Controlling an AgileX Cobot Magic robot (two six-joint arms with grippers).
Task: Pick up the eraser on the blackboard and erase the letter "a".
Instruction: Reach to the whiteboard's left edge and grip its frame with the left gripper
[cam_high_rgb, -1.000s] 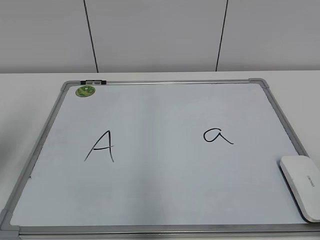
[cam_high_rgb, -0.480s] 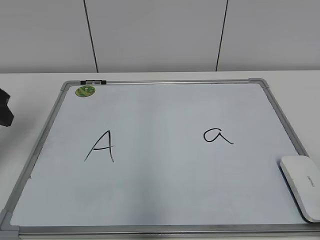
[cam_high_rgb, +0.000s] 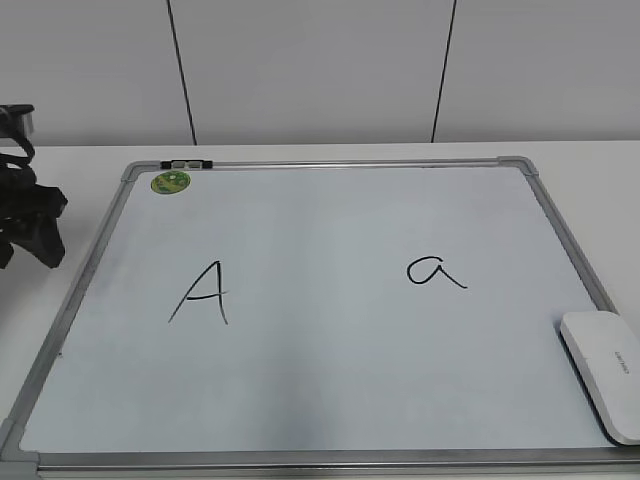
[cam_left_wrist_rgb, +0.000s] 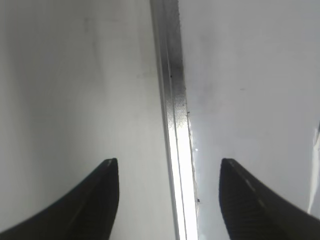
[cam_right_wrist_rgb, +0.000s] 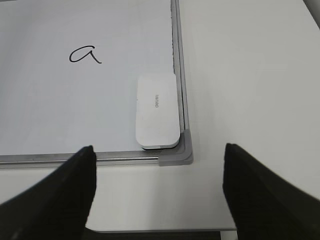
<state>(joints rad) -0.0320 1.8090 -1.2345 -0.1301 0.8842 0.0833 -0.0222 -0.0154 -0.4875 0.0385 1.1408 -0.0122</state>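
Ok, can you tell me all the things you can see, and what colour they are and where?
blackboard: one, white with a silver-grey frame, flat on the table.
eraser: one, white, on the board's near right corner.
letter "a": one, black, right half of the board.
capital "A": one, black, left half.
sticker: one, green, far left corner.
clip: one, black and grey, on the far frame.
table: one, white, under everything.
left gripper: black, open, above the board's frame.
right gripper: black, open, near the eraser.
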